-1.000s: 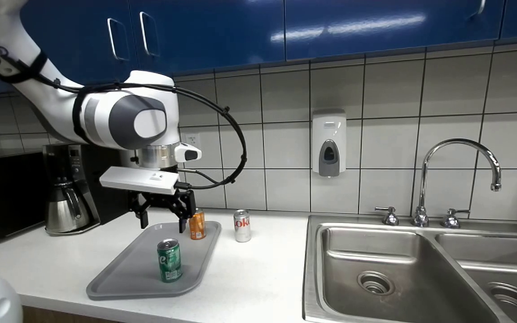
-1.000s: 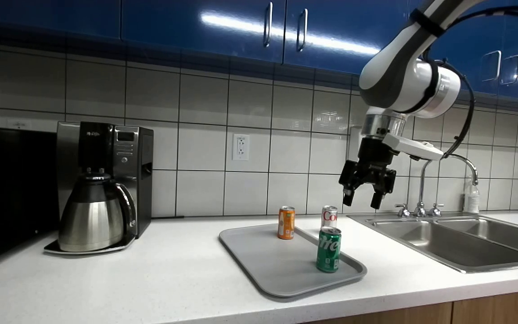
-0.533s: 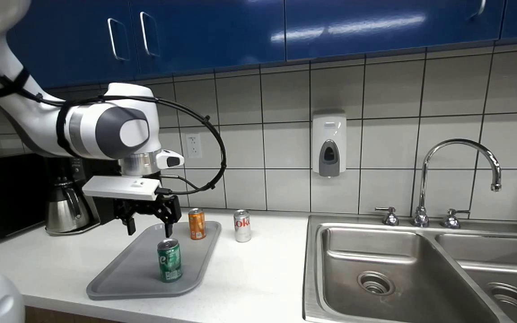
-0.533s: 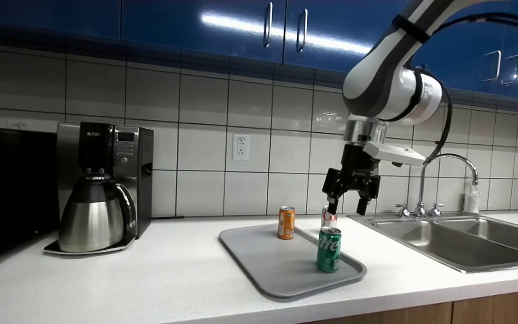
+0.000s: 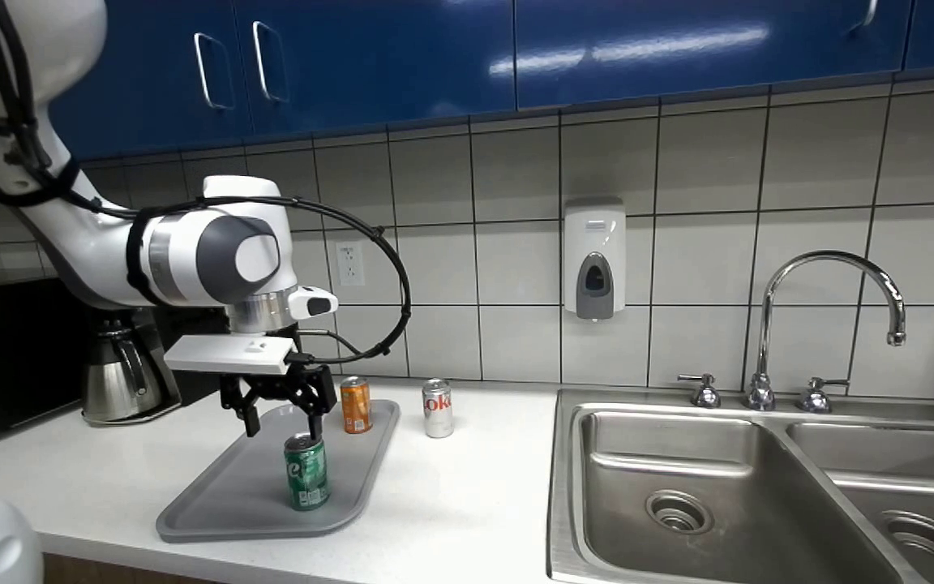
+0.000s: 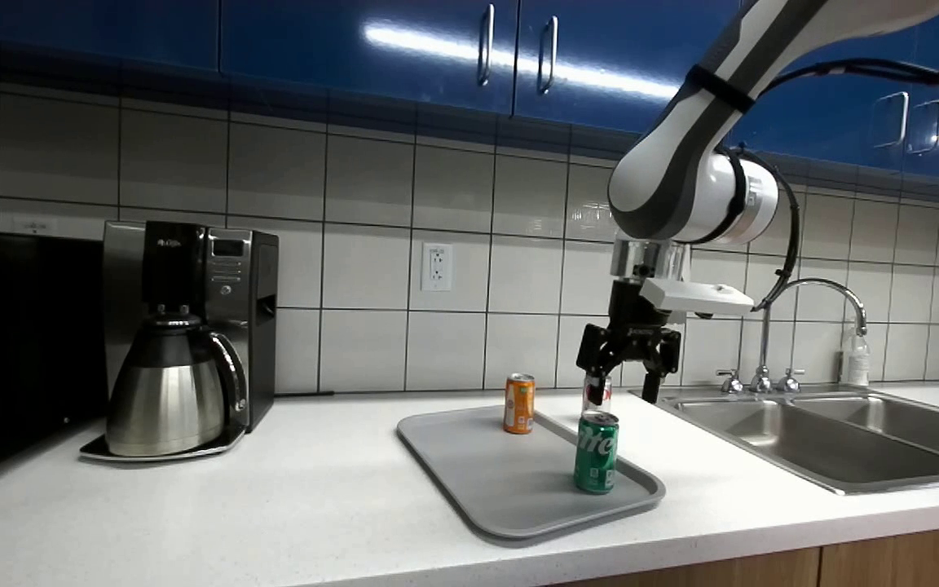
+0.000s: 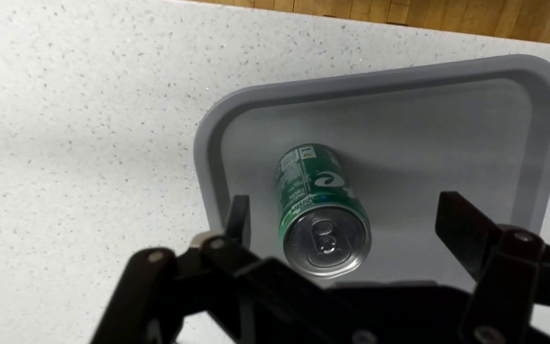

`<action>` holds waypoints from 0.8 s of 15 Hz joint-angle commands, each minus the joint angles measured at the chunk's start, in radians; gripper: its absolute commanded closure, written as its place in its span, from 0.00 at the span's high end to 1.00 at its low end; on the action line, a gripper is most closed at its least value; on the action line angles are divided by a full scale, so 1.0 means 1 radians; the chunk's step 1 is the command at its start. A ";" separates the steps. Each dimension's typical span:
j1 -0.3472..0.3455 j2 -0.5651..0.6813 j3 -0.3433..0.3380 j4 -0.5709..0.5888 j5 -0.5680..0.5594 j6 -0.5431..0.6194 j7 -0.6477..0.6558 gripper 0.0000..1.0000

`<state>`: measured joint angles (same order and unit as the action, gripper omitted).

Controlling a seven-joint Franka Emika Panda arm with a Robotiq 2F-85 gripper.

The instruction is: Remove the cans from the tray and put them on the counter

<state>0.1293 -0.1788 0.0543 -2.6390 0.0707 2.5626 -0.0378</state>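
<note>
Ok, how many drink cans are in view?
3: the green can and orange can on the tray, the Coke can beside it on the counter. Each shows in both exterior views; another could be hidden.

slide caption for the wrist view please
A green can standing on the grey tray, seen between the open jaws.

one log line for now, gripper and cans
gripper: open, holding nothing, higher than green can | tray: green can, orange can, both upright | counter: silver-and-red can, upright
</note>
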 commanded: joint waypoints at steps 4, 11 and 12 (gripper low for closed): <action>-0.022 0.096 0.018 0.079 -0.063 0.004 0.064 1.00; -0.027 0.192 0.009 0.147 -0.083 -0.004 0.064 1.00; -0.027 0.205 0.008 0.156 -0.082 -0.004 0.061 1.00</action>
<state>0.1208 -0.0231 0.0539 -2.5311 0.0187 2.5667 -0.0018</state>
